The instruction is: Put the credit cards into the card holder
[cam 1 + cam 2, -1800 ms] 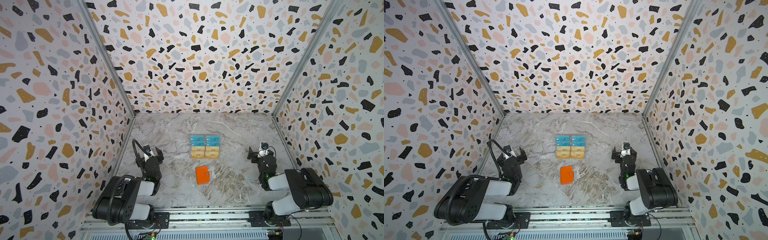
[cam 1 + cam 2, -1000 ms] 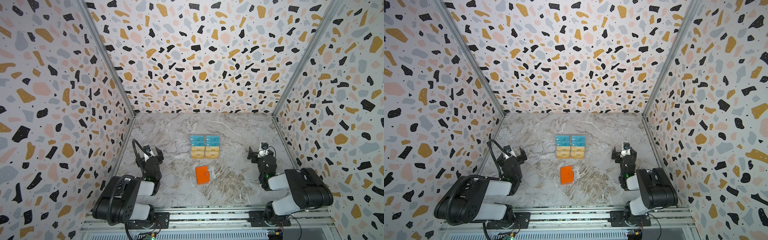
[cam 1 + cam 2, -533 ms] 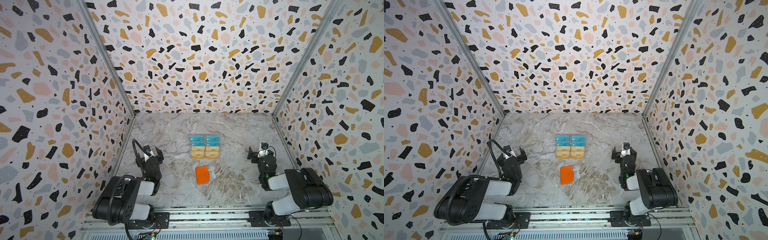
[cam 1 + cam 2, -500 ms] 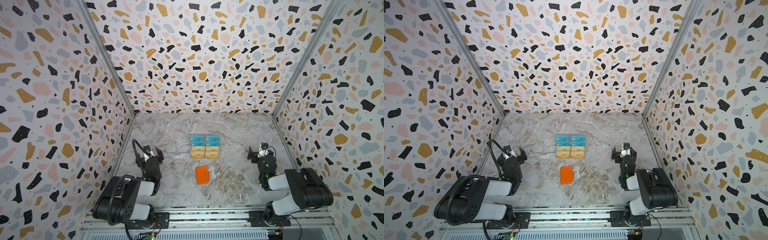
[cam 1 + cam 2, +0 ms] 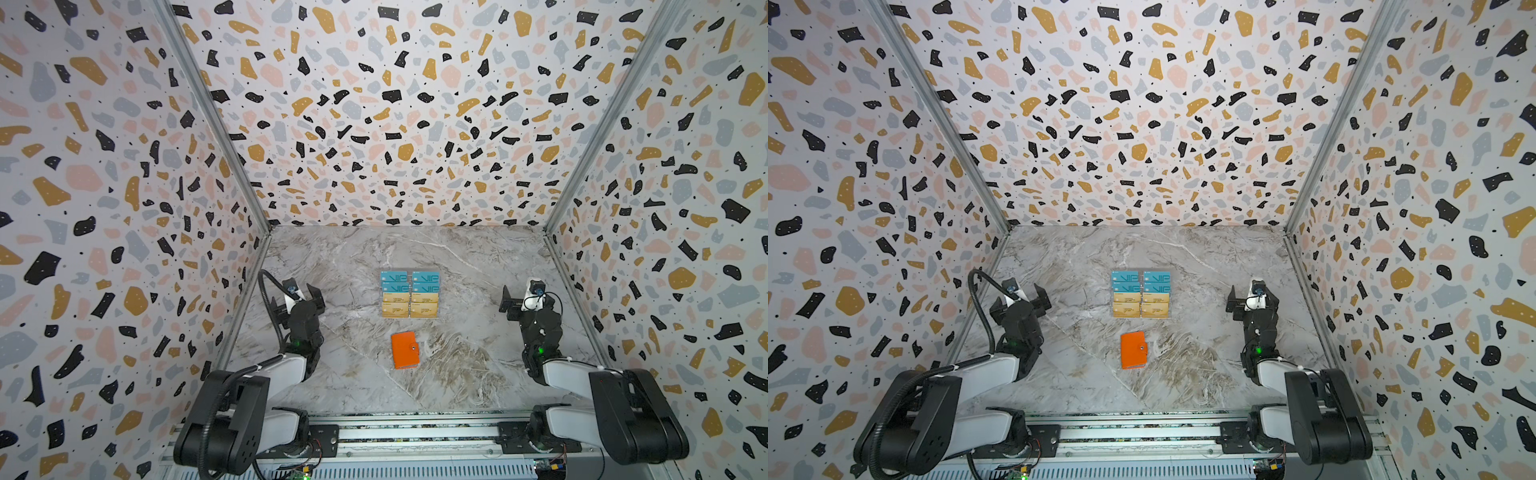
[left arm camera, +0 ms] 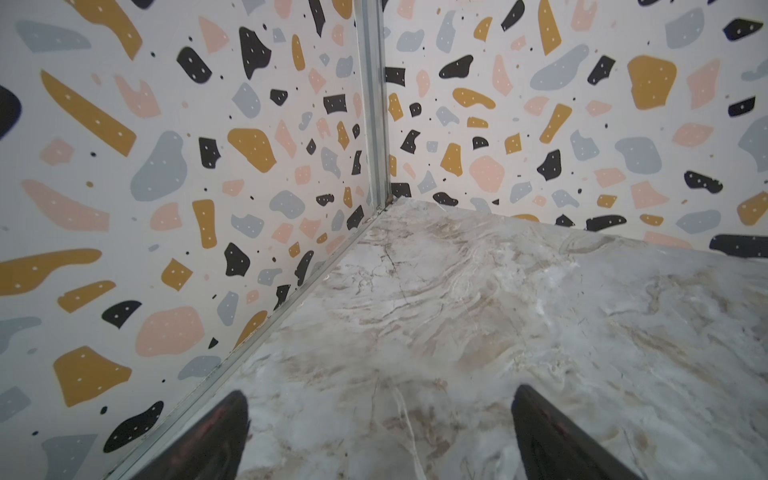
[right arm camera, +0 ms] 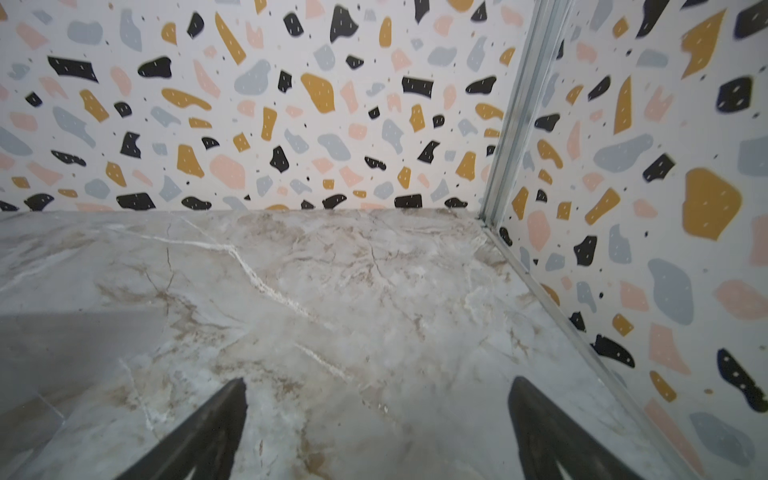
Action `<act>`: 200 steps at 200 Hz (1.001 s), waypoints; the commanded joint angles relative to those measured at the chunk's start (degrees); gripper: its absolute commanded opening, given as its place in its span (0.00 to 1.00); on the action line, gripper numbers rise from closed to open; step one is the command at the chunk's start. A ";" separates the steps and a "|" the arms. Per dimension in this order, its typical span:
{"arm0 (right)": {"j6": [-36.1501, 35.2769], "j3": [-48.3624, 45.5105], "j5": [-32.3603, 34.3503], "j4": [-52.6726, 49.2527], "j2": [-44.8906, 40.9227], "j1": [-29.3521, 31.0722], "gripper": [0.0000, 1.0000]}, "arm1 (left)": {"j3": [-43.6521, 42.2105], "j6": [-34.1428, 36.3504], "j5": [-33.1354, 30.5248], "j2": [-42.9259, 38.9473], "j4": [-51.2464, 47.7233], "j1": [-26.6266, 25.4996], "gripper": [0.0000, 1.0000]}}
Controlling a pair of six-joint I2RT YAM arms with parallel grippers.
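Currently in hand: approach — nothing grasped.
Left claw [image 6: 380,392]: released, empty.
Right claw [image 7: 377,380]: released, empty.
Next, likely: unsnap card holder [image 5: 404,350] — well inboard of both claws — before credit cards [image 5: 409,294].

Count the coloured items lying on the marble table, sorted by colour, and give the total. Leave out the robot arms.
teal-blue VIP cards: 4 showing
gold-yellow cards: 4 showing
orange card holder: 1, closed
Total: 9
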 commanded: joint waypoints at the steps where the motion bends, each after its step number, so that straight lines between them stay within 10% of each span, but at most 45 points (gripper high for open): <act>1: 2.59 6.47 -1.98 -13.50 -6.47 0.57 0.93 | 9.56 -6.37 -3.76 -3.19 -21.40 -0.21 1.00; 64: 10.16 27.17 -7.64 -50.16 -7.06 14.41 0.79 | 28.54 -20.80 -6.67 -5.43 -53.65 -16.84 0.84; 129: 18.44 34.29 -20.10 -62.53 0.42 30.25 0.62 | 29.51 -25.32 0.51 1.39 -55.39 -28.14 0.69; 200: 28.55 33.06 -26.77 -61.67 12.52 40.95 0.43 | 20.54 -35.43 40.03 1.90 -51.49 -28.78 0.57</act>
